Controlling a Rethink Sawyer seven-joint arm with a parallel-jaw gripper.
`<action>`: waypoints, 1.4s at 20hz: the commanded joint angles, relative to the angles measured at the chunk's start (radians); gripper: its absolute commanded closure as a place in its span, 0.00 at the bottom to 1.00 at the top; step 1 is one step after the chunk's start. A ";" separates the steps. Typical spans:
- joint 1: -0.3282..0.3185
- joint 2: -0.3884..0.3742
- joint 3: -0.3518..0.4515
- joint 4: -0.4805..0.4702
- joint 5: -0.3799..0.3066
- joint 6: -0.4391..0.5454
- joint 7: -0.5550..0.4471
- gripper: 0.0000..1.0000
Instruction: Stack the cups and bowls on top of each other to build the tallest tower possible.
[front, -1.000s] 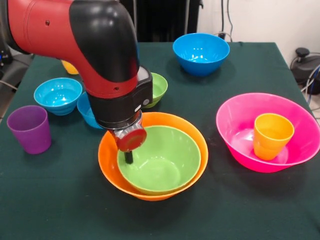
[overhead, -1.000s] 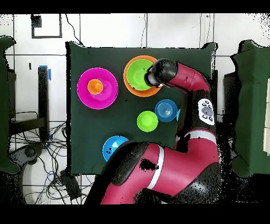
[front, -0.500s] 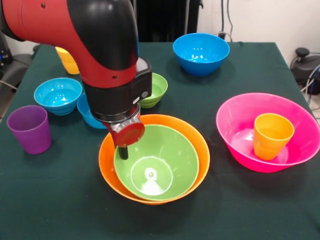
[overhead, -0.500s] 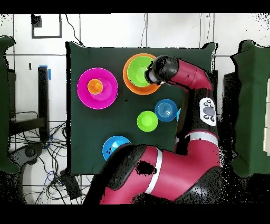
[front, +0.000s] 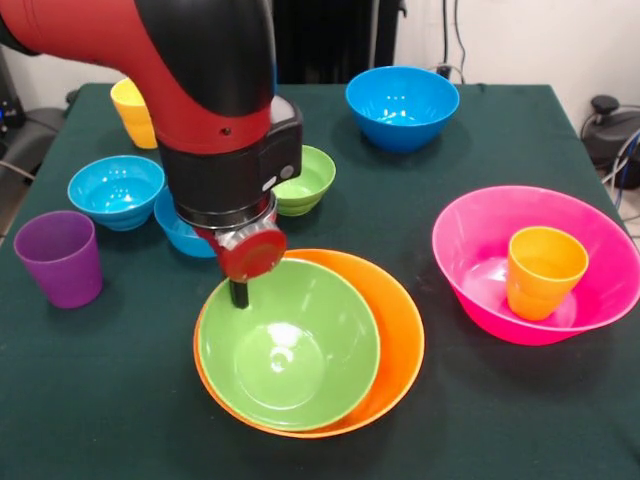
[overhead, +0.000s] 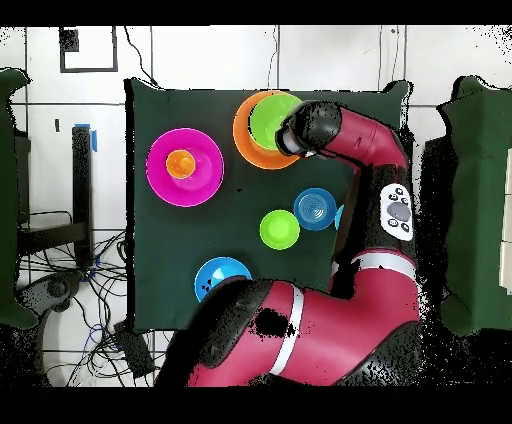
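Only front view: purple cup (front: 58, 257), yellow cup (front: 134, 111).

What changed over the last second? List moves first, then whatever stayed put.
The gripper, at the rim of the medium green bowl, lifted and tilted it, together with the large orange bowl around it, toward the camera. The pink bowl, orange cup and other ware stayed put.

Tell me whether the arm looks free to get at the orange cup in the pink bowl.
Probably yes. The orange cup stands upright and alone in the large pink bowl, open from above, but the gripper is busy at the green bowl.
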 joint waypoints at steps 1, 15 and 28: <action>0.053 -0.053 0.045 0.011 -0.006 0.138 0.000 1.00; 0.212 -0.096 -0.075 0.161 0.094 0.010 0.275 1.00; 0.295 -0.126 -0.148 0.272 0.203 -0.168 0.362 1.00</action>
